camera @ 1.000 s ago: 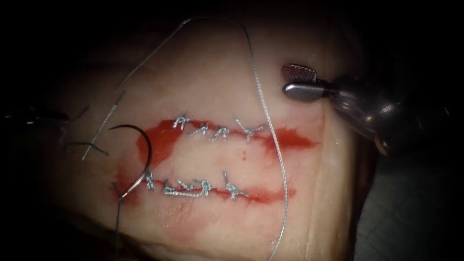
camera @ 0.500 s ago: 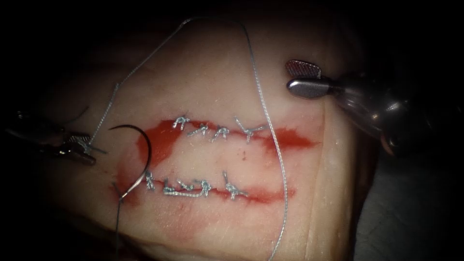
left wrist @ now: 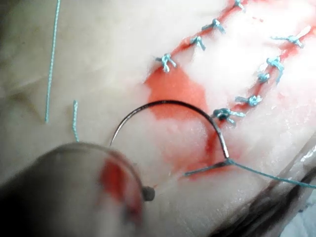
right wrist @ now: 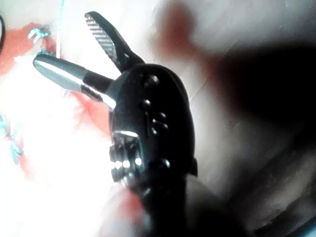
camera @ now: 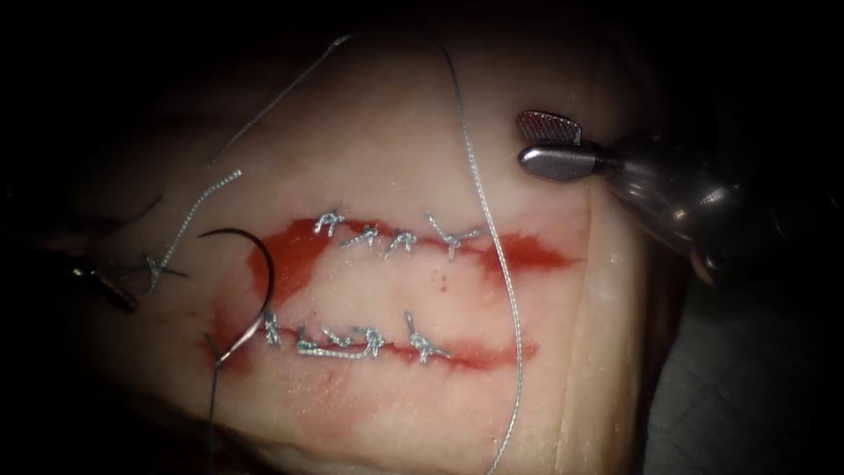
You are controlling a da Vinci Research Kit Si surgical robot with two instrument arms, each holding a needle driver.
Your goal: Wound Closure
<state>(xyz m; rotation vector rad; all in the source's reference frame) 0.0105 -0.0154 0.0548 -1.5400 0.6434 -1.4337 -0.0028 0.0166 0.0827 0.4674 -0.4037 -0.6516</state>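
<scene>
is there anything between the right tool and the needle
Yes. The right tool, jaws open and empty, hovers right of the cuts; the needle lies free at their left end. Between them run the long thread and the knotted stitches.

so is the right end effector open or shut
Open. The right end effector has its two jaws spread apart with nothing between them, above the cut; the right wrist view shows the same gap.

bare tissue (camera: 387, 158) above the cuts; thread (camera: 479, 189) loop crosses it.
</scene>
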